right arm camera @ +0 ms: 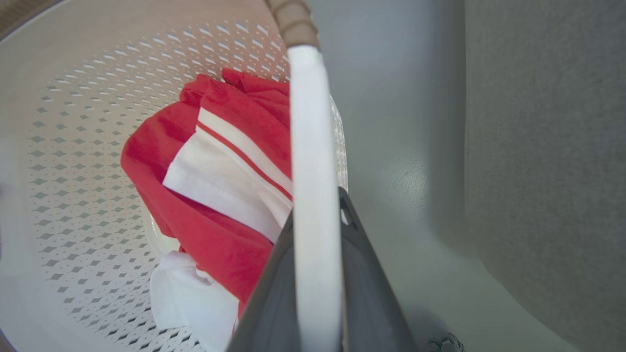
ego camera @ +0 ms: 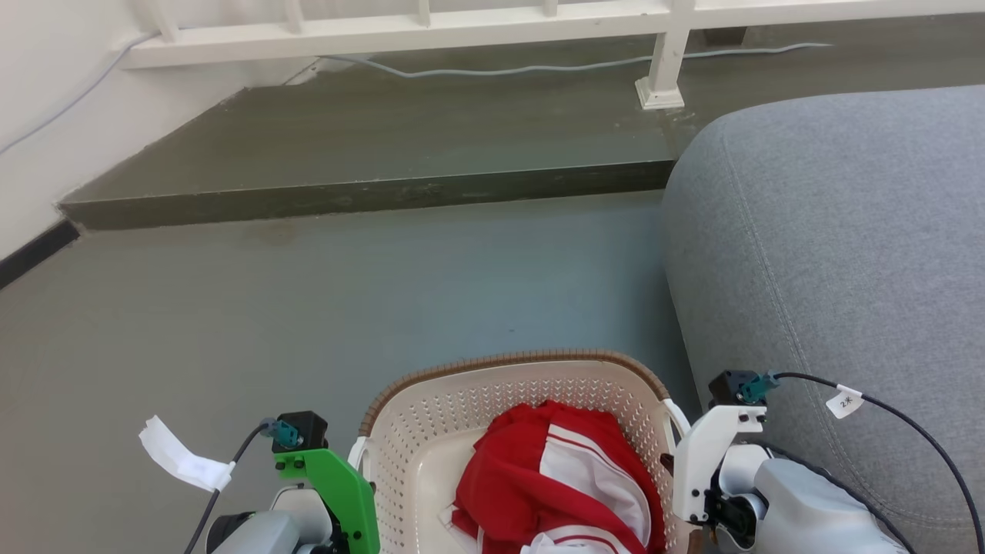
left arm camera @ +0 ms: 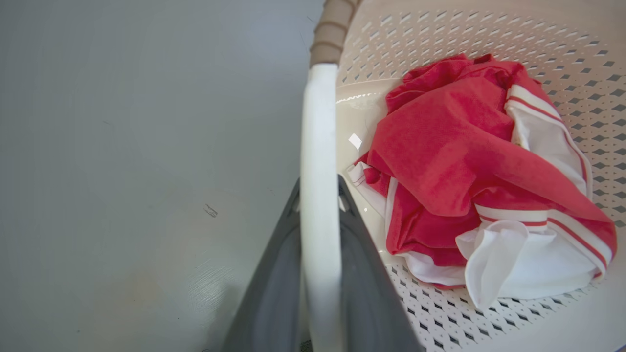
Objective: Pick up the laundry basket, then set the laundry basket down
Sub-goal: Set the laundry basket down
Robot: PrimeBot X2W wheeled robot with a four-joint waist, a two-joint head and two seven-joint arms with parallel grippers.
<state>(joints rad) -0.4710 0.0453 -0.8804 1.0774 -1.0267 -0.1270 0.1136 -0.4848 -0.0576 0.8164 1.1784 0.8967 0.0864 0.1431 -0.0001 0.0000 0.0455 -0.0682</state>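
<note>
The laundry basket (ego camera: pixel 523 359), cream-white and perforated with a brown woven rim, sits at the bottom centre of the head view, between my two wrists. A red and white garment (ego camera: pixel 539 477) lies crumpled inside it. My left gripper (left arm camera: pixel 319 183) is shut on the basket's white left handle (left arm camera: pixel 318 122), one dark finger on each side of the bar. My right gripper (right arm camera: pixel 317 193) is shut on the white right handle (right arm camera: pixel 308 122) in the same way. The green left wrist mount (ego camera: pixel 331 485) and white right wrist mount (ego camera: pixel 716 462) flank the basket. I cannot tell whether the basket touches the floor.
A grey sofa (ego camera: pixel 846 231) rises close on the right, just beside my right arm. Open grey floor (ego camera: pixel 308 308) stretches ahead and to the left. Beyond it is a dark raised step (ego camera: pixel 369 192) with a white railing post (ego camera: pixel 662 77) and a cable (ego camera: pixel 500 69).
</note>
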